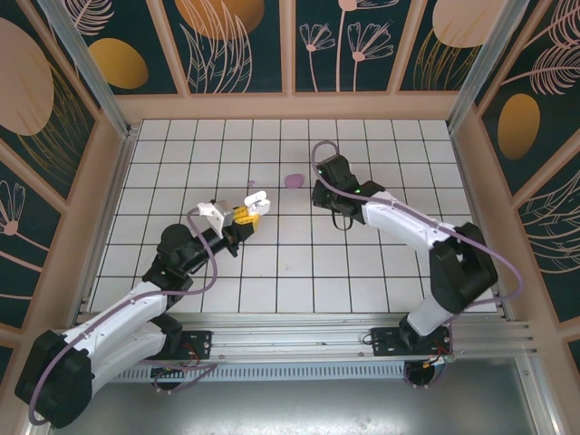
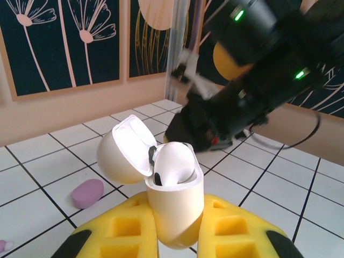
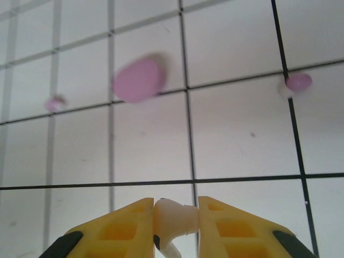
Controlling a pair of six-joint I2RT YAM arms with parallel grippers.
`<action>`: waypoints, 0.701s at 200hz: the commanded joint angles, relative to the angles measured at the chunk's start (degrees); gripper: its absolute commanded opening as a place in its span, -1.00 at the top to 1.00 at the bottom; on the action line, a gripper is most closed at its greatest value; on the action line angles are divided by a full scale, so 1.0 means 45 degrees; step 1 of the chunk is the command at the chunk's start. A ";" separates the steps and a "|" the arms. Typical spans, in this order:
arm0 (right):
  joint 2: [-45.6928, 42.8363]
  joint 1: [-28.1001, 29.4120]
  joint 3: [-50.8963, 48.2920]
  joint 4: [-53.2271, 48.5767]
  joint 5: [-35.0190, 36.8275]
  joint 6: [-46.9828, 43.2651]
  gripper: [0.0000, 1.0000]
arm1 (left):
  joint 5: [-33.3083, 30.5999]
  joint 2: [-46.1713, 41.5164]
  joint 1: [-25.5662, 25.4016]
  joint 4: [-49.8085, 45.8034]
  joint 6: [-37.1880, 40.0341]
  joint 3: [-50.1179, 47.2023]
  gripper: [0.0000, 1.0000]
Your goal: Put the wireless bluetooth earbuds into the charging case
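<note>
Plainly, the left gripper (image 2: 174, 228) is clamped on the white charging case (image 2: 176, 201), held upright above the tiled floor (image 2: 43, 161), lid (image 2: 126, 150) flipped back, a glossy white bud (image 2: 174, 161) sitting in its mouth. The right gripper (image 3: 176, 220) pinches a small white earbud (image 3: 173, 216) low over the tiles, near a pink pebble (image 3: 138, 80) and two pale pink specks (image 3: 298, 82).

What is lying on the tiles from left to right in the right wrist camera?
small pink earbud → larger pink pebble-shaped piece → pink-and-white earbud
</note>
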 commanded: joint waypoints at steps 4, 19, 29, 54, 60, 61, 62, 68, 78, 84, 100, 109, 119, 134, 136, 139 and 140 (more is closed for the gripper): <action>-0.1493 0.0584 -0.0058 0.1047 0.0928 -0.0059 0.57 | 0.0133 0.0313 0.0004 0.0975 0.0058 0.0345 1.00; -0.2040 0.0875 0.0073 0.1407 0.0795 -0.0211 0.57 | 0.0127 0.0551 -0.0004 0.1086 0.0172 0.0499 1.00; -0.2346 0.1123 0.0140 0.1795 0.0573 -0.0452 0.57 | 0.0155 0.0712 0.0007 0.1087 0.0260 0.0643 1.00; -0.3020 0.1641 0.0145 0.2943 -0.0419 -0.1127 0.57 | 0.0345 0.1025 -0.0013 0.1097 0.0224 0.1092 1.00; -0.3203 0.1781 0.0078 0.3332 -0.0753 -0.1308 0.57 | 0.0398 0.1071 -0.0010 0.1116 0.0175 0.1174 1.00; -0.3232 0.1797 0.0062 0.3402 -0.0792 -0.1340 0.57 | 0.0414 0.1082 -0.0002 0.1121 0.0170 0.1190 1.00; -0.3257 0.1815 0.0053 0.3457 -0.0850 -0.1376 0.57 | 0.0411 0.1097 0.0001 0.1124 0.0158 0.1198 1.00; -0.3408 0.1931 -0.0016 0.3824 -0.1214 -0.1577 0.57 | 0.0461 0.1112 0.0008 0.1162 0.0082 0.1271 1.00; -0.3667 0.2075 -0.0209 0.4445 -0.1746 -0.1912 0.58 | 0.0570 0.1110 -0.0001 0.1240 -0.0058 0.1351 1.00; -0.3781 0.2123 -0.0344 0.4794 -0.1886 -0.2103 0.58 | 0.0651 0.1094 0.0015 0.1276 -0.0138 0.1396 1.00; -0.4104 0.2159 -0.0695 0.5605 -0.3033 -0.2576 0.58 | 0.0789 0.0981 0.0005 0.1319 -0.0334 0.1498 1.00; -0.4244 0.2165 -0.0838 0.5884 -0.3464 -0.2816 0.58 | 0.0854 0.0872 0.0019 0.1302 -0.0415 0.1538 1.00; -0.4386 0.2165 -0.0981 0.6123 -0.3932 -0.3061 0.58 | 0.0987 0.0739 0.0009 0.1283 -0.0488 0.1557 1.00; -0.4602 0.2155 -0.1169 0.6488 -0.4764 -0.3459 0.57 | 0.1368 0.0542 0.0005 0.1301 -0.0620 0.1575 1.00; -0.4618 0.2148 -0.1181 0.6511 -0.4891 -0.3515 0.57 | 0.1455 0.0535 0.0015 0.1302 -0.0632 0.1587 1.00; -0.4647 0.2136 -0.1226 0.6567 -0.5052 -0.3589 0.56 | 0.1580 0.0501 0.0006 0.1302 -0.0672 0.1586 1.00; -0.4648 0.2131 -0.1235 0.6592 -0.5139 -0.3613 0.56 | 0.1629 0.0494 0.0006 0.1312 -0.0683 0.1601 1.00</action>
